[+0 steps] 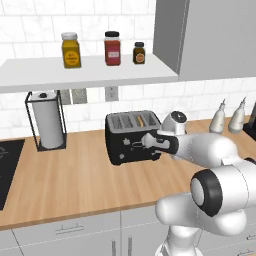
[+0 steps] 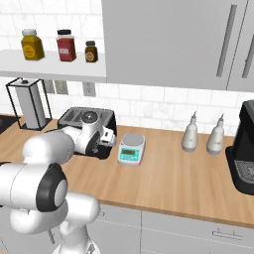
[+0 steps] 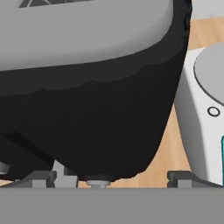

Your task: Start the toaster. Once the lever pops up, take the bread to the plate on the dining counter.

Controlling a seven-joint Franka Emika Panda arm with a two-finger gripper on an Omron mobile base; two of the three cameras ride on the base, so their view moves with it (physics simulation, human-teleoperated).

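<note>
Toaster (image 1: 131,137), the black boxy one with a silvery slotted top, sits on the wood counter (image 1: 75,185) just ahead of your gripper, so with fingers spread wide and empty, ease down squarely onto its front lever.

Bright even rendered light, soft shadows, no glare, sharp focus

black toaster (image 1: 131,140), silvery slotted top
</note>
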